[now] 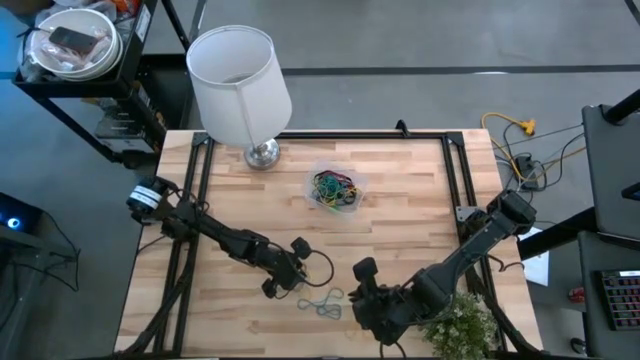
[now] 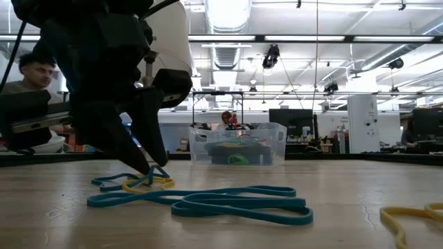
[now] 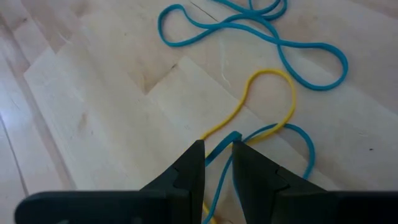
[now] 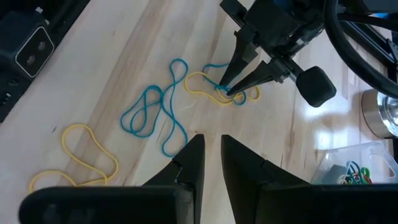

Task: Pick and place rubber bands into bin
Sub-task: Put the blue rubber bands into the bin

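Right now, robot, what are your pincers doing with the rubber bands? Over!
Left pincer down on the table, pinching a blue band and yellow band. Right pincer hovering nearby, holding nothing. Bin already has bands inside. Nothing blocking the way.
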